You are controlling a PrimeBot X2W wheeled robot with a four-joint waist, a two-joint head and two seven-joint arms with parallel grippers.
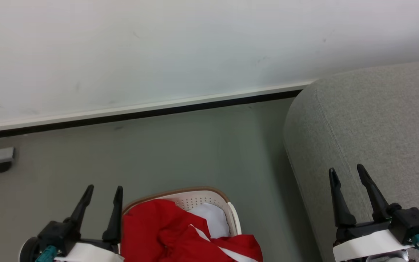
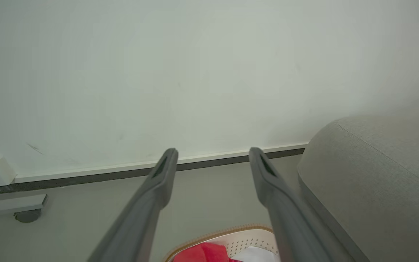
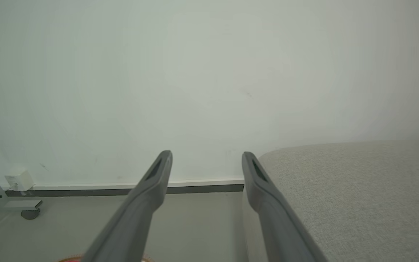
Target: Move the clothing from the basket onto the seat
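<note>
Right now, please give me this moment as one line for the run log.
clothing: in basket, untouched | seat: right of basket | left jaws: open, empty, beside basket | right jaws: open, empty, over seat

Red, white-trimmed clothing (image 1: pixel 173 233) heaped in cream basket (image 1: pixel 202 198) beside grey seat (image 1: pixel 376 120).

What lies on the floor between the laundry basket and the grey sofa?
Nothing: in the head view a bare strip of grey floor separates the basket from the seat.
</note>
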